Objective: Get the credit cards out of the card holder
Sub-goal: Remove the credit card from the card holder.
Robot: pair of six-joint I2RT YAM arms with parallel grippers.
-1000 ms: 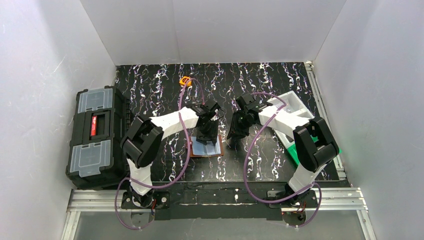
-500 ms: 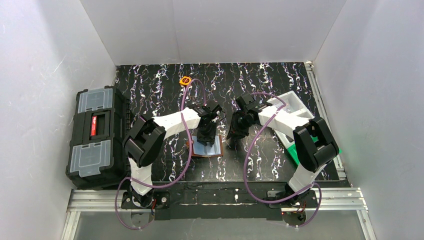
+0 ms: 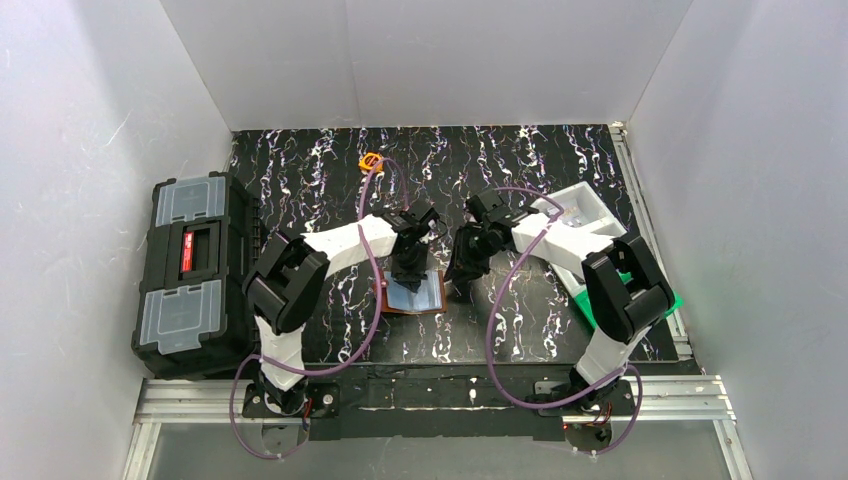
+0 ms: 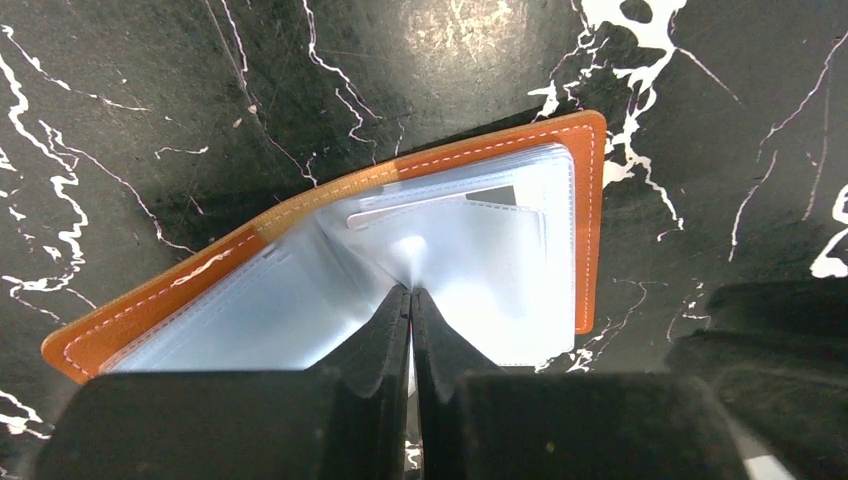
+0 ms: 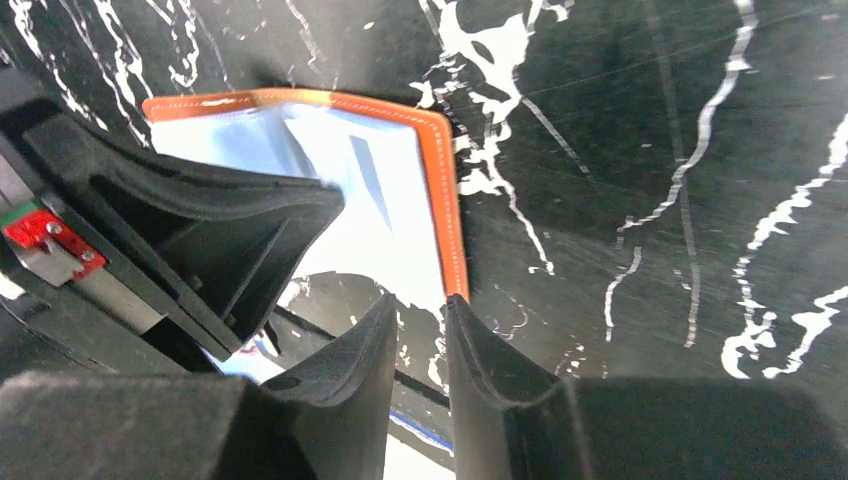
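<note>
1. The black, white-veined surface (image 3: 540, 160) is seen to carry everything below.
2. A black toolbox (image 3: 190, 275) with grey lids is set against its left edge.
3. A green bin (image 3: 668, 300) is placed at the right edge, partly hidden by the right arm.
4. The left gripper (image 4: 410, 295) is lowered onto the open holder. Its jaws are clenched together, with the tips at a crease in the clear pockets. Whether a pocket sheet is pinched cannot be told.
5. The right gripper (image 5: 415, 305) is held just beside the holder's right edge. Its jaws are released to a narrow gap, and nothing is seen between them.
6. The card holder (image 4: 330, 190) is laid open and flat near the middle of the surface, under the left gripper, pockets facing up.
7. The credit cards (image 4: 440, 205) are kept inside the pockets. Only a pale edge is made out.
8. A small round orange object (image 3: 370, 160) is left well apart, toward the far edge.
</note>
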